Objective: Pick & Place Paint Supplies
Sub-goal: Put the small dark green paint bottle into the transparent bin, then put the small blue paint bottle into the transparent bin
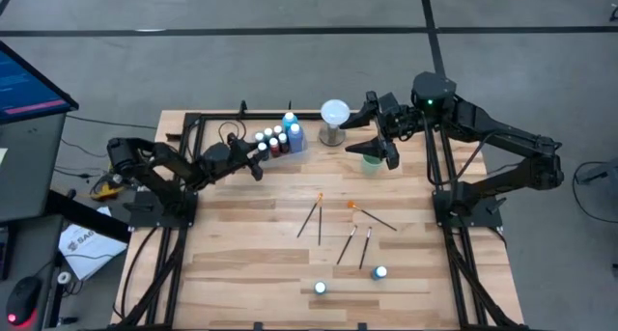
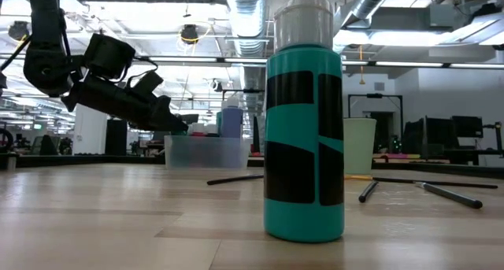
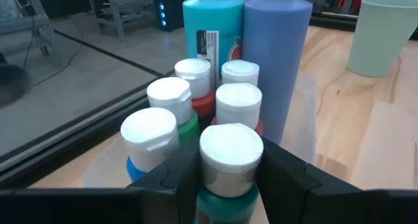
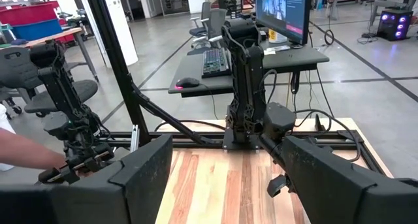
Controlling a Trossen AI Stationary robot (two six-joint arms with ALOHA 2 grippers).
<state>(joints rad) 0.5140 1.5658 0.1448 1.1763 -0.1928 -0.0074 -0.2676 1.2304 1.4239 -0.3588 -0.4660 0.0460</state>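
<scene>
The left gripper (image 3: pixel 228 178) was seen, in its wrist view, closed on a green paint bottle (image 3: pixel 230 160) in the bin; the right gripper (image 1: pixel 382 150) was held wide, empty.

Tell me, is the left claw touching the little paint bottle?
Touching. The left wrist view shows the left claw squeezing the green bottle on both sides.
</scene>
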